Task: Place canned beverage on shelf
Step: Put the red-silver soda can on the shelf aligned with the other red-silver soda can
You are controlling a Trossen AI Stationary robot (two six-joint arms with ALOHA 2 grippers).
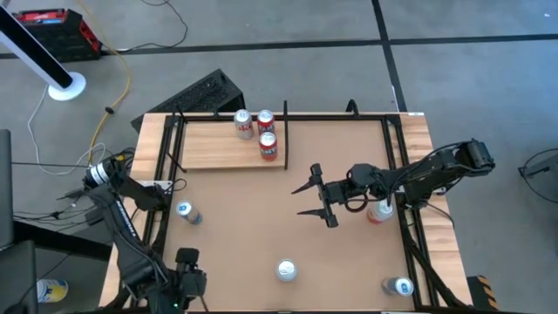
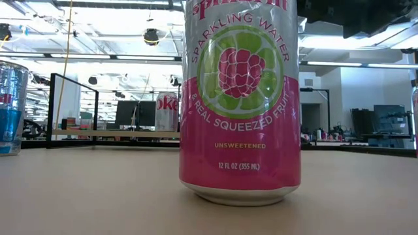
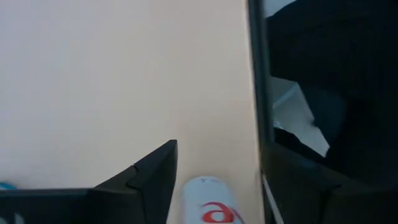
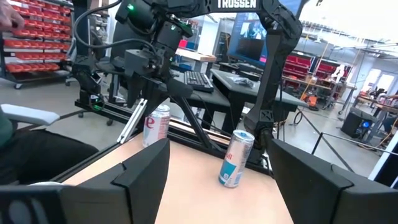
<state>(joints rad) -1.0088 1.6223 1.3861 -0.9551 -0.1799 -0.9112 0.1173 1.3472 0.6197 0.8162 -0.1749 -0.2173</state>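
The shelf (image 1: 218,145), a pale wood board with black rails, lies at the table's far left and bears three upright cans (image 1: 266,122). My right gripper (image 1: 310,199) is open and empty over the table's middle, its fingers pointing toward the left edge. Between its fingers the right wrist view shows a blue and silver can (image 4: 236,158) and a white can with red script (image 4: 155,124), both standing far off. A pink sparkling-water can (image 2: 240,98) stands near the front edge (image 1: 287,271). My left gripper (image 3: 217,180) is open at the table's left edge, with a white can (image 3: 208,204) showing between its fingers.
A red and white can (image 1: 379,213) stands under my right arm. Another can (image 1: 401,286) stands at the near right corner, and the blue and silver can (image 1: 187,212) at the left. Black frame rails (image 1: 403,174) run along the table's sides.
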